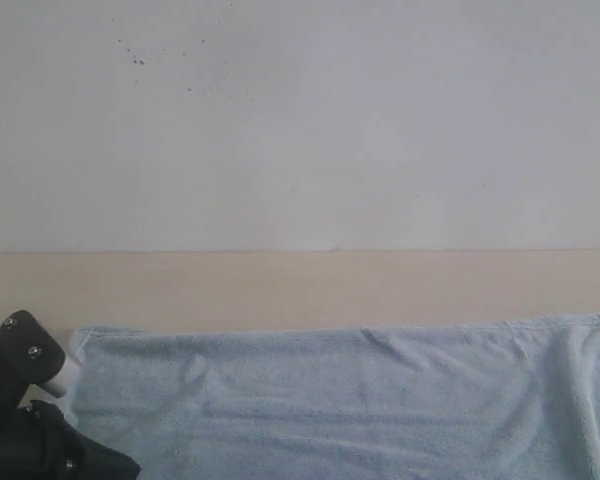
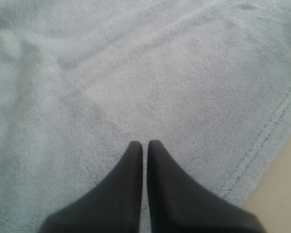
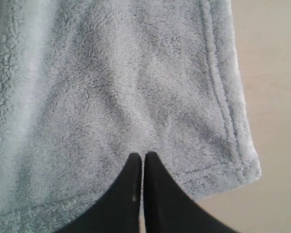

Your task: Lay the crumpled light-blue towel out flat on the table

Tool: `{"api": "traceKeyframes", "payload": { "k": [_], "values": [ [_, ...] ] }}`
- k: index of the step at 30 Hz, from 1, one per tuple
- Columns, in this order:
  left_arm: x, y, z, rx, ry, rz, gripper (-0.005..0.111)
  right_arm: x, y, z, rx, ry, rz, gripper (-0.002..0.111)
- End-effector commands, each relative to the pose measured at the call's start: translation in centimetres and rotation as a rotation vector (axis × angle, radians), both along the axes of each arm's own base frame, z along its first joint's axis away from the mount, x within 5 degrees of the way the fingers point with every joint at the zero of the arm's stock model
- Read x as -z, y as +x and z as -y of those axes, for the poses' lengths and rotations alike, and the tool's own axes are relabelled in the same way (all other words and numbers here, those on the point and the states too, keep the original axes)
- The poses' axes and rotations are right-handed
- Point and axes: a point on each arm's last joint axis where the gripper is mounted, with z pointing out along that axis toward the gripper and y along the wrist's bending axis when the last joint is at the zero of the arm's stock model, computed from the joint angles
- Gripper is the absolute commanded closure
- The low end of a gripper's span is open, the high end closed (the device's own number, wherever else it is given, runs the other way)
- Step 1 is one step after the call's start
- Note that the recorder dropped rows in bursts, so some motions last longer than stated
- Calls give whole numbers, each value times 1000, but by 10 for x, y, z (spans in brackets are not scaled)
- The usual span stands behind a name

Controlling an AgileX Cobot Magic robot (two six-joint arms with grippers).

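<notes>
The light-blue towel lies spread along the near part of the beige table, with soft creases toward its right end. In the left wrist view my left gripper is shut, fingers pressed together just above the towel, near a stitched hem; nothing shows between them. My right gripper is likewise shut over the towel, close to one of its corners, and holds nothing that I can see. Only the left arm appears in the exterior view, at the towel's left end.
A white wall rises behind the table's far edge. Bare tabletop shows beside the towel's hem and past its corner. The towel's right end runs out of the exterior view.
</notes>
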Motion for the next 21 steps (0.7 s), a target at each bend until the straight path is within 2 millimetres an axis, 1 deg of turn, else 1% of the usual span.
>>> {"api": "traceKeyframes", "payload": {
  "k": [1,4,7,11,14,18,21],
  "values": [
    [8,12,15,46,-88,-96,103,1,-2,0,-10,20,-18,107],
    [-1,21,27,119,-172,-100,103,4,0,-2,-34,30,-18,107],
    [-5,26,29,128,-184,-88,103,10,6,-2,-41,30,6,107],
    [-1,33,26,54,-155,-76,103,25,10,-2,-44,36,-36,107],
    [3,38,26,4,-173,-78,103,34,15,-2,-48,41,-34,107],
    [5,41,29,-7,-222,-76,103,38,17,-2,-56,39,-32,107],
    [7,42,32,3,-265,-90,103,39,16,0,-94,10,-45,107]
  ]
}}
